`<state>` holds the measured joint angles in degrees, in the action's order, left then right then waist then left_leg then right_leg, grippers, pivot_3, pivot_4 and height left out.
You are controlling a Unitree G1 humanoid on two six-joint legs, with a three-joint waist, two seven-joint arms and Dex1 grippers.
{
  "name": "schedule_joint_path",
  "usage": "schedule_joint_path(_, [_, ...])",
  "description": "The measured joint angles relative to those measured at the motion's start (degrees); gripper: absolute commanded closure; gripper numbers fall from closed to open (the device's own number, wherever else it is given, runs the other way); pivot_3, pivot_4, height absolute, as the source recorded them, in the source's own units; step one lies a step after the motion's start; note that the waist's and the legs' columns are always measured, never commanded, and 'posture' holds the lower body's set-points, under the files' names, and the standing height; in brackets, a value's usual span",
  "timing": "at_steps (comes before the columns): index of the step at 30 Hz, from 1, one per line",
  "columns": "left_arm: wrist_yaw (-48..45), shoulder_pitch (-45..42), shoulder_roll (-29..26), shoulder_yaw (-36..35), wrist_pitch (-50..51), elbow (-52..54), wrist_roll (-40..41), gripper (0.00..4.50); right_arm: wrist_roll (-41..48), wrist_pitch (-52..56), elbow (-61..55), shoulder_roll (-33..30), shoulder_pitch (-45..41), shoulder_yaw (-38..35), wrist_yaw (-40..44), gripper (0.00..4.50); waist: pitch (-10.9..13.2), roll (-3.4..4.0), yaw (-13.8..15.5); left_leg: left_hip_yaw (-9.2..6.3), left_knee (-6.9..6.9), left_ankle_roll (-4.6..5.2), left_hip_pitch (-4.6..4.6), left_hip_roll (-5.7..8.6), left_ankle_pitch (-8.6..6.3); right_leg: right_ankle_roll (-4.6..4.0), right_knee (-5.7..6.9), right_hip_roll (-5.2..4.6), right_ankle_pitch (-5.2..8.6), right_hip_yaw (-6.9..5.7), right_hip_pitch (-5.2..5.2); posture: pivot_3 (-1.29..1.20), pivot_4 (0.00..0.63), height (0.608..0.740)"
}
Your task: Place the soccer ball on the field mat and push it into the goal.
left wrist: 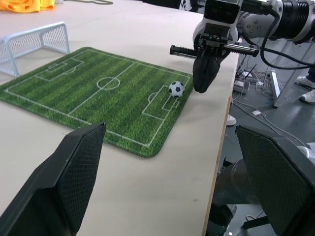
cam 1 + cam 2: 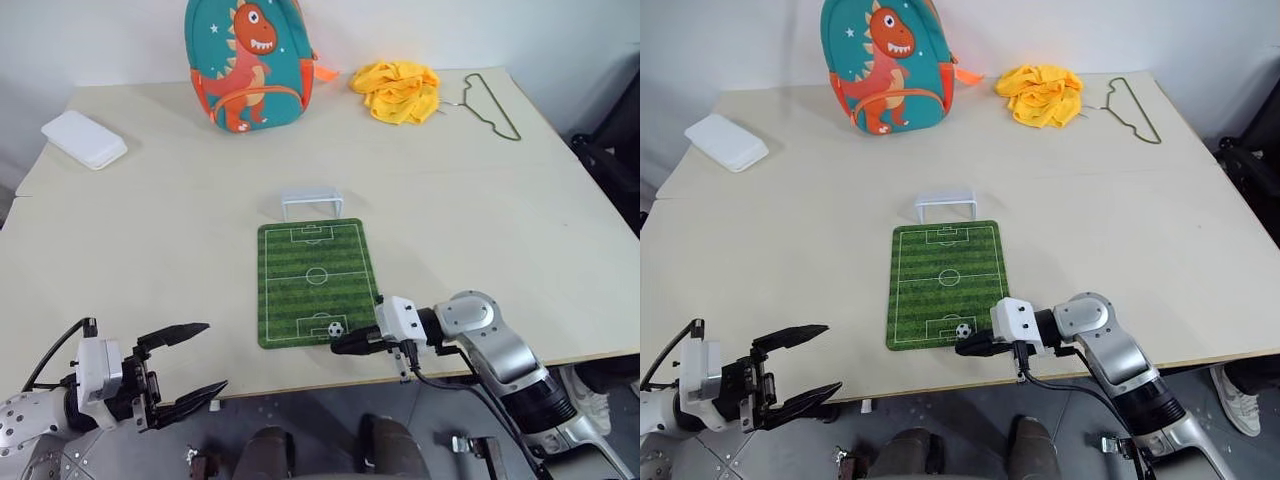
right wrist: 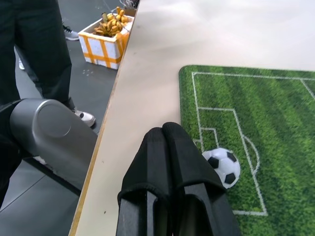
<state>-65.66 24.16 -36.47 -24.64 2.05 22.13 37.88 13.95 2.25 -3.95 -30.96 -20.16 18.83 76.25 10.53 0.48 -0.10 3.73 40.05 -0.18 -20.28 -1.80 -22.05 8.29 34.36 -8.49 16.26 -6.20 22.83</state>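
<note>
On the field mat [image 2: 315, 281], soccer ball [image 2: 336, 327] beside right tool [image 2: 338, 345] (fingers together), left tool [image 2: 200, 362] apart

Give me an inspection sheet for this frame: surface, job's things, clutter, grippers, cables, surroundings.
Surface: beige table, two tops butted.
Job's things: ball on mat, near end; goal at far end.
Clutter: backpack, yellow cloth, hanger, white box.
Grippers: right gripper shut, tips beside ball; left gripper open, off the table edge.
Cables: black leads on both wrists.
Surroundings: person's legs, banana box on floor.
</note>
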Motion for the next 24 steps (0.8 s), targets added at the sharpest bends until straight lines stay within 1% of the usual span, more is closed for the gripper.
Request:
schedule_joint_path(9, [1.1,-0.4,0.0,0.3,0.0,0.3,0.0,0.00,-1.1,2.3,0.3,1.0,-2.3,1.5,-0.9,4.46,0.0,0.00,-0.2,0.02,0.00,-0.02,0.05,-0.03,0.01,0.00,0.05,0.01,0.00,-0.01,0.00,0.00,0.150,0.740])
schedule_joint_path(15, [1.4,-0.8,0.0,0.5,0.0,0.3,0.0,0.00,-3.6,1.3,6.6,2.6,-5.7,2.4,-2.1,4.46,0.0,0.00,-0.3,0.03,0.00,-0.02,0.05,-0.03,0.01,0.00,0.06,0.01,0.00,-0.01,0.00,0.00,0.150,0.740])
schedule_joint_path(18, [1.9,-1.1,0.1,0.5,0.0,0.4,0.0,0.00,-4.8,-0.1,11.8,6.4,-10.0,1.7,-6.2,4.46,0.0,0.01,-0.6,0.05,0.03,-0.03,0.05,-0.03,0.02,0.00,0.10,0.01,0.00,0.00,0.01,0.00,0.150,0.740])
schedule_joint_path(20, [3.4,-1.5,0.7,0.5,0.4,0.5,0.2,0.00,-6.3,-3.0,15.7,8.6,-13.5,0.1,-10.6,4.46,0.0,0.01,-1.1,0.04,0.02,-0.03,0.06,-0.03,0.02,0.00,0.14,0.01,0.00,0.00,0.01,0.00,0.150,0.740])
schedule_joint_path(24, [6.7,-1.7,2.1,-0.1,1.6,1.0,1.1,0.00,-7.3,-4.7,18.6,9.7,-16.2,-3.1,-15.7,4.46,0.0,0.01,-1.4,-0.06,-0.03,-0.06,0.04,-0.04,-0.01,0.01,0.15,0.00,0.00,-0.08,0.01,0.00,0.150,0.740])
